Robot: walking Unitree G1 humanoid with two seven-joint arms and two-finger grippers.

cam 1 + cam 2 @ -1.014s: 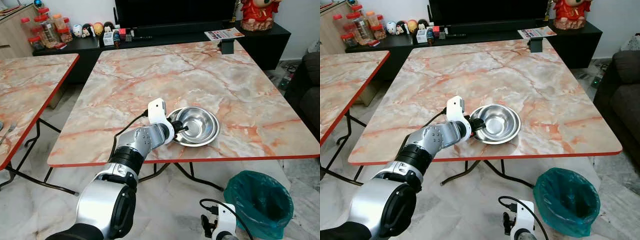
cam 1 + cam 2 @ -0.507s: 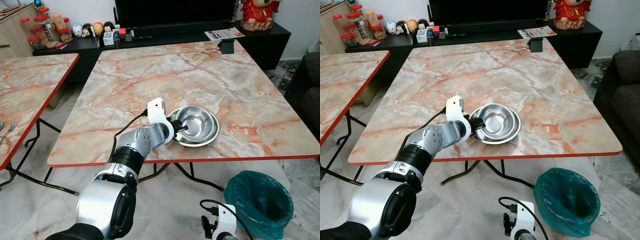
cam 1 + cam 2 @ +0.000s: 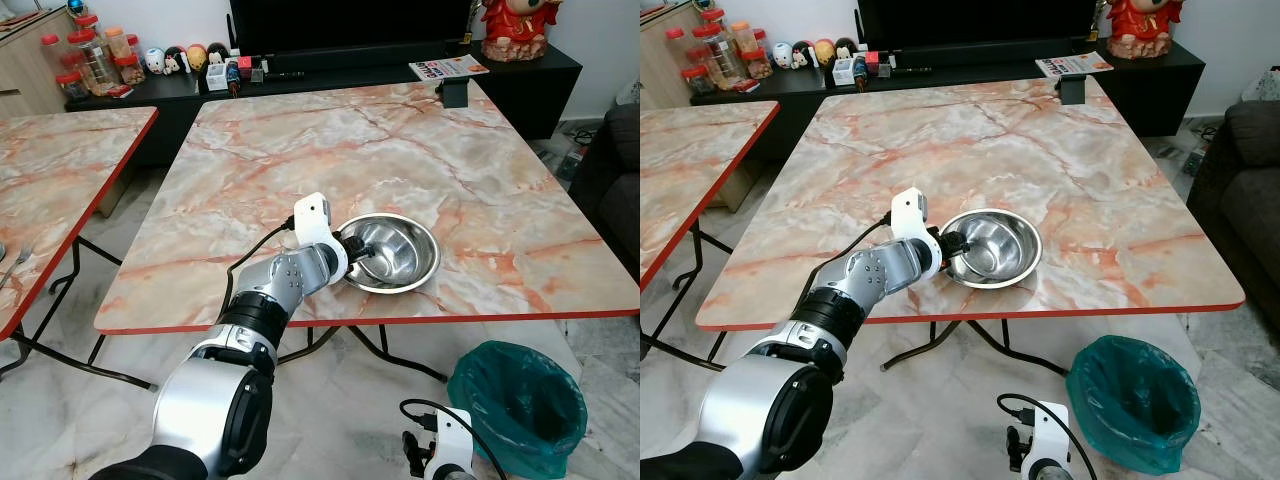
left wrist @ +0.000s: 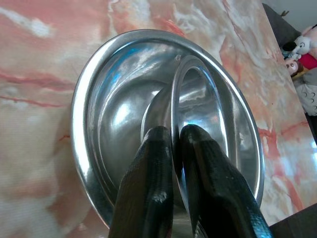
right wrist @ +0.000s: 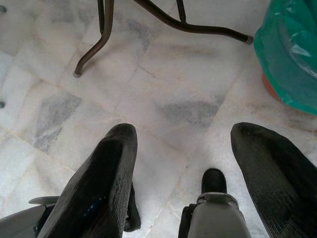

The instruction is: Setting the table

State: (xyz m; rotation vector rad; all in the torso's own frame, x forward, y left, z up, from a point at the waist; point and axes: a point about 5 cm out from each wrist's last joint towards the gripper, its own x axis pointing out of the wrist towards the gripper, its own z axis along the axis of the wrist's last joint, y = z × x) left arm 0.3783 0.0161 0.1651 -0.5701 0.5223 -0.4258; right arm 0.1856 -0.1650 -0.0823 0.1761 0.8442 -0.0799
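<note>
Near the front edge of the marble table (image 3: 300,150), two nested steel bowls stand. The larger bowl (image 4: 94,114) rests on the table. My left gripper (image 3: 352,252) reaches in from its left side and is shut on the rim of the smaller bowl (image 4: 198,99), which stands tilted on edge inside the larger one. From the head, the pair reads as one shiny bowl (image 3: 392,252). My right gripper (image 5: 184,131) hangs low over the floor, open, with nothing between its fingers.
A green-lined bin (image 3: 520,400) stands on the floor at the front right, close to my right arm. A second marble table (image 3: 50,160) is to the left. A black box (image 3: 455,93) sits at the table's far edge, a dark cabinet (image 3: 520,70) behind, a sofa (image 3: 1250,170) right.
The smaller bowl has tipped up from lying nested flat to standing on edge in my left gripper. The right arm has not moved.
</note>
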